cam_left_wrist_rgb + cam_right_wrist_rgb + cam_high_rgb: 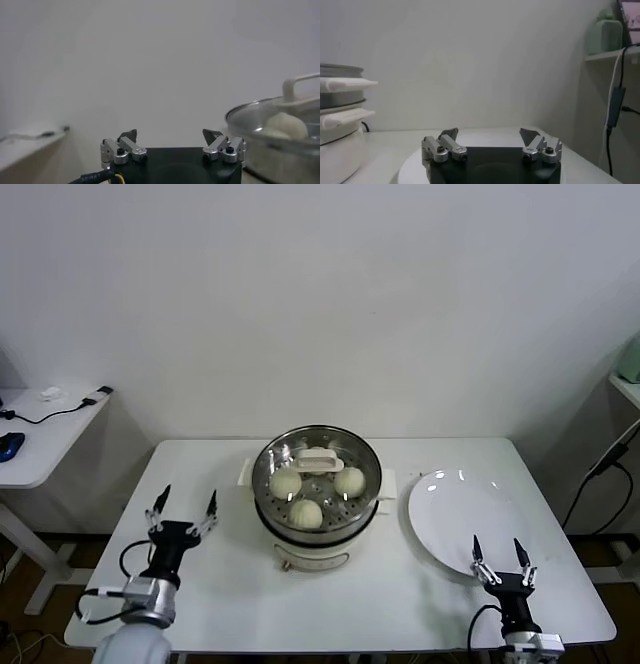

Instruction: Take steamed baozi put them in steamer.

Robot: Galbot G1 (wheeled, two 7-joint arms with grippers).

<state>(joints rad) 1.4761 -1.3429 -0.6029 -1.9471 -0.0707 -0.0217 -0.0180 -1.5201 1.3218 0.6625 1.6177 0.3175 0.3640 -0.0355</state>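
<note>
Well, three baozi [306,513] sit in the steamer [316,474] under its glass lid [317,461] at frame centre, plate [462,518] bare. Both pincers gape empty, left gripper [184,509] lower left, right gripper [498,553] lower right; keep your retreat clear of the pot.

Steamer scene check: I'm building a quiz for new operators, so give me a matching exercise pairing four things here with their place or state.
Things:
1. baozi
2. plate
3. glass lid
4. left gripper

Places or states:
A. bare, right of the steamer
B. open, over the table left of the steamer
C. inside the steamer
D. resting on top of the steamer

Pairs: 1-C, 2-A, 3-D, 4-B

The right gripper hangs open at the plate's near edge.
</note>
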